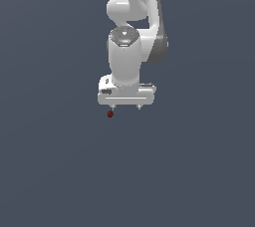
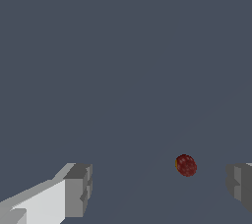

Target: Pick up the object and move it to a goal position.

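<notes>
Near the middle of the exterior view, the white hand (image 1: 127, 107) hangs with fingers spread wide, gripping nothing. Just below its finger on the exterior view's left lies the object (image 1: 110, 114), a tiny dark red, roundish, mottled blob, on the grey table (image 1: 55, 171).

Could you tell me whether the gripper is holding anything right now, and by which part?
Nothing is held: the gripper is open, and the dark red object sits untouched below its fingers.

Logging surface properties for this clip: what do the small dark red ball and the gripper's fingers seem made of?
Small dark red ball: mottled, matte, slightly bumpy skin, berry-like; material uncertain in a render. Gripper fingers: flat grey blocks on white bodies, matte, looking like hard plastic or painted metal.
</notes>
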